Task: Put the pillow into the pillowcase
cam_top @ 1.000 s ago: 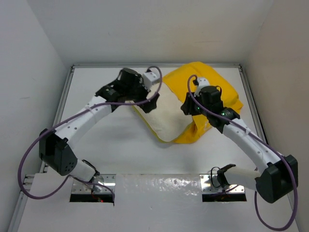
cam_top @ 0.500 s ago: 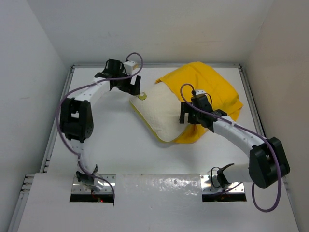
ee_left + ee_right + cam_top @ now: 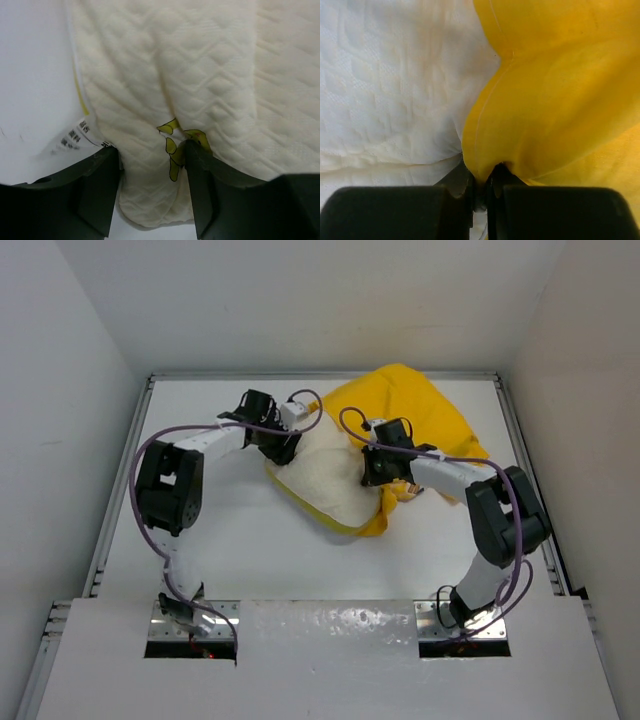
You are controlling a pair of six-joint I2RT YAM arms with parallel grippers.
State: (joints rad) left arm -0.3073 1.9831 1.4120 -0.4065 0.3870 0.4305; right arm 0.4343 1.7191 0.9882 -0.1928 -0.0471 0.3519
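Note:
The cream pillow (image 3: 322, 480) lies at the middle of the table, its right part inside the yellow pillowcase (image 3: 430, 415). My left gripper (image 3: 284, 446) is at the pillow's back-left corner. In the left wrist view the quilted pillow (image 3: 200, 75) bulges between the two dark fingers (image 3: 102, 192), which press on both sides of that corner; the left gripper (image 3: 152, 195) is closing on it. My right gripper (image 3: 373, 472) is at the case's open edge over the pillow. In the right wrist view the right gripper (image 3: 480, 185) pinches the hem of the pillowcase (image 3: 560, 90) beside the pillow (image 3: 390, 85).
A white care label (image 3: 75, 137) hangs at the pillow's seam. White walls (image 3: 90, 390) enclose the table on three sides, with a raised rail (image 3: 125, 470) along the left and right. Purple cables (image 3: 150, 440) loop off both arms. The arm bases (image 3: 190, 625) are at the near edge.
The left gripper came down onto the pillow's corner and began closing on it. The right gripper shifted left to the pillowcase's edge and shut on it.

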